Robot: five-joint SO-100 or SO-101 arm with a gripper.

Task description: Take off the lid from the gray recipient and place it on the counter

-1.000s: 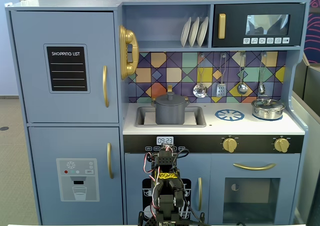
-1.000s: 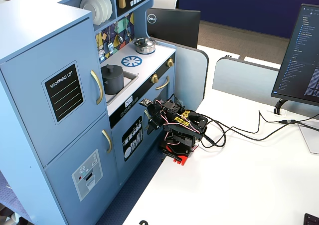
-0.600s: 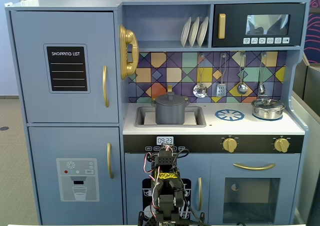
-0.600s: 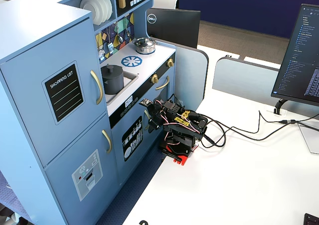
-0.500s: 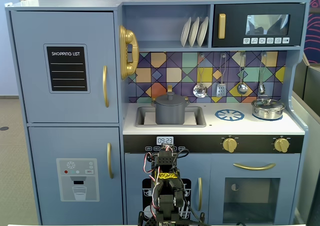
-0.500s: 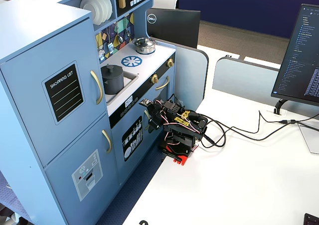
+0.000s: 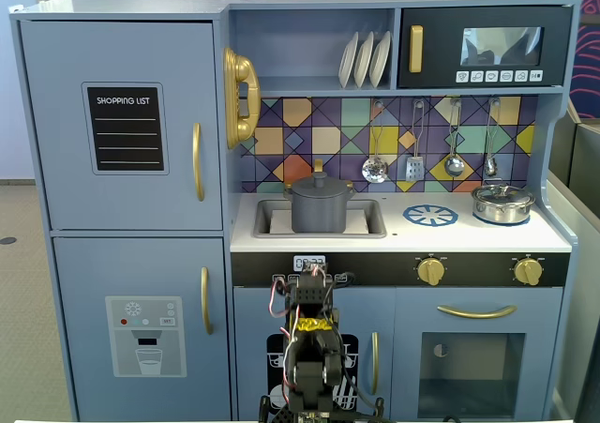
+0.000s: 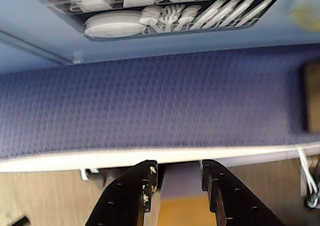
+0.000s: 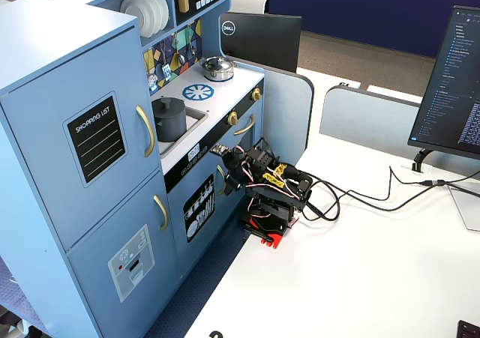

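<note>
The gray recipient (image 7: 319,212) stands in the recessed sink of the toy kitchen, with the lid (image 7: 319,183) resting flat on it, knob up. Both also show in the other fixed view, the recipient (image 9: 170,122) and the lid (image 9: 168,103). The counter (image 7: 487,237) is white and runs to the right of the sink. My gripper (image 8: 179,167) is open and empty, far below the counter. It points down past the white table edge at blue carpet. The folded arm (image 9: 270,192) sits in front of the kitchen's lower doors.
A shiny silver pot (image 7: 502,203) with a glass lid stands at the counter's right end, next to a blue burner print (image 7: 430,216). Utensils (image 7: 415,165) hang above the counter. A monitor (image 9: 457,83) and cables (image 9: 375,195) lie on the white table.
</note>
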